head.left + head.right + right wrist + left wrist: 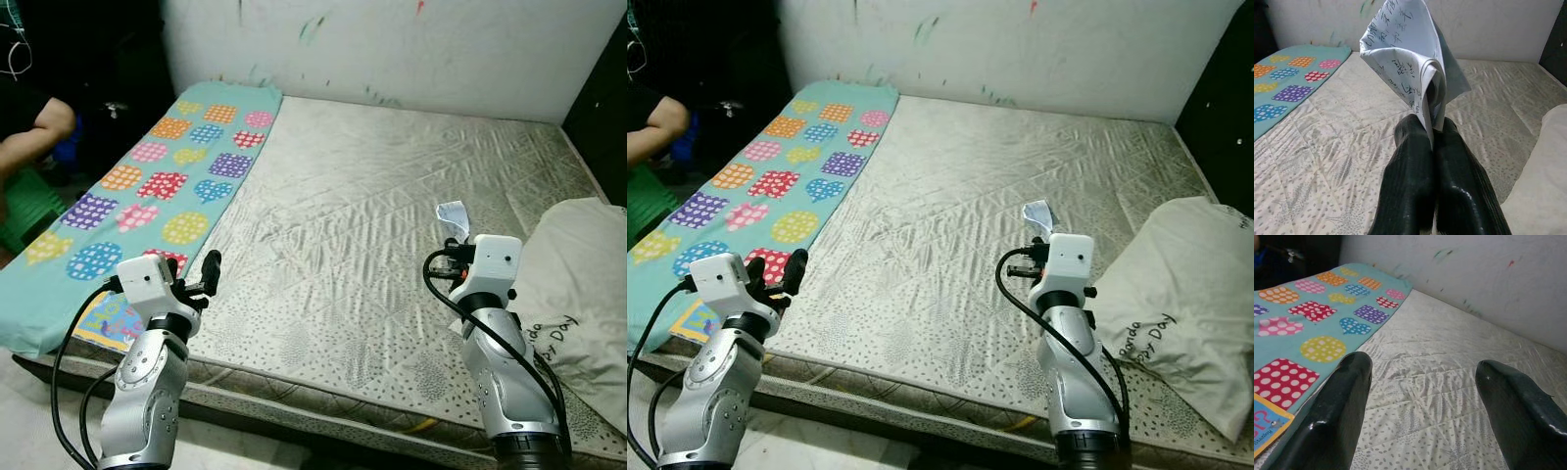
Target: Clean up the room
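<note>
Folded paper [1410, 58] pinched in closed right gripper [1434, 134] above mattress [372, 196], left gripper [1420, 377] spread wide and empty at 8 o'clock, patterned sheet [157, 176] at 10 o'clock.

You can read little here. The folded paper [1410, 54] pinched in the right claw [1434, 132] carries lines of handwritten characters, too small and creased for you to read. The pillow [573, 294] at the bed's right edge bears dark script; you can make out "Day" at its end, the rest is unclear. A blue card [1266, 426] at the near end of the teal sheet [147, 186] shows red figures, perhaps "31", cut off at the edge.
</note>
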`<state>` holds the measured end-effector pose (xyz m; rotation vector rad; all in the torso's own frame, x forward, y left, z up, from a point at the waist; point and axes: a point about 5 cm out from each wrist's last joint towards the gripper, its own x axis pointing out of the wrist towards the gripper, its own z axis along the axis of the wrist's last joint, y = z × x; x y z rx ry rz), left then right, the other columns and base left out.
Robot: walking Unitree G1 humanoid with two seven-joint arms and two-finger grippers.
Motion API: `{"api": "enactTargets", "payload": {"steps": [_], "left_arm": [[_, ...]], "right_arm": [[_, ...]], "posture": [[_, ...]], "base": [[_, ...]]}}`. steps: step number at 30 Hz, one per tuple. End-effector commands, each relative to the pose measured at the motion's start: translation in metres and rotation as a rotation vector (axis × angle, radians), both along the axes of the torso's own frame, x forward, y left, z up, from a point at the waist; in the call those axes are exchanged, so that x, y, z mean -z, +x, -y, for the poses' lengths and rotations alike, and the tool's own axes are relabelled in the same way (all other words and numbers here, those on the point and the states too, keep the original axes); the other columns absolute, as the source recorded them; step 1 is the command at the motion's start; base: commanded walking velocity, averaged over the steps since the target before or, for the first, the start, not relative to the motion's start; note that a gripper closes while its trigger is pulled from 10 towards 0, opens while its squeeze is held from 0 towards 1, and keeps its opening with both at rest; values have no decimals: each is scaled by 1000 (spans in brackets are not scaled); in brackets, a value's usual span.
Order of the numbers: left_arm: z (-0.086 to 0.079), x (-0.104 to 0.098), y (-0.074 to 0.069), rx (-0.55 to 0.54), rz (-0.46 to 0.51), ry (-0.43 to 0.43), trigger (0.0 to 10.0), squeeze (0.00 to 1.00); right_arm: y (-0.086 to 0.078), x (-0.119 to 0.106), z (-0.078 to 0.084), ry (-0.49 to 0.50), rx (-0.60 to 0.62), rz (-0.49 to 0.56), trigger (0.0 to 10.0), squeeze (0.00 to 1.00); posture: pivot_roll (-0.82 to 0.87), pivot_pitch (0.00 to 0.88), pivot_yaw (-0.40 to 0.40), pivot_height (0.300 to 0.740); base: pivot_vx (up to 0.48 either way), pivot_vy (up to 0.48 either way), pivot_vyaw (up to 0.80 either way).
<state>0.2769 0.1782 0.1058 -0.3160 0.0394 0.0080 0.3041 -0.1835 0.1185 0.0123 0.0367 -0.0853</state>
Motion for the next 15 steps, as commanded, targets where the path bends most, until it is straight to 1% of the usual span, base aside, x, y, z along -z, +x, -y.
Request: {"api": "enactTargets", "payload": {"steps": [1,4,9,15], "left_arm": [[1,-4,1,15,13,10,10000,0],[1,-4,1,16,12,9,10000,0],[1,-5,2,17,13,11,10000,0],[1,-5,2,16,11,13,10000,0]], "right_arm": [[2,-2,0,-2,-4,8,10000,0],[3,-2,0,-2,-5,9,10000,0],[5,-2,-1,-1,-8,9,10000,0],[5,-1,-1,1,-6,8,10000,0]], "posture": [[-46,0,14,740],[-45,0,13,740],[-41,0,15,740],[-42,0,17,740]], "base": [[0,0,0],[0,0,0],[0,242,-747],[0,296,-679]]}}
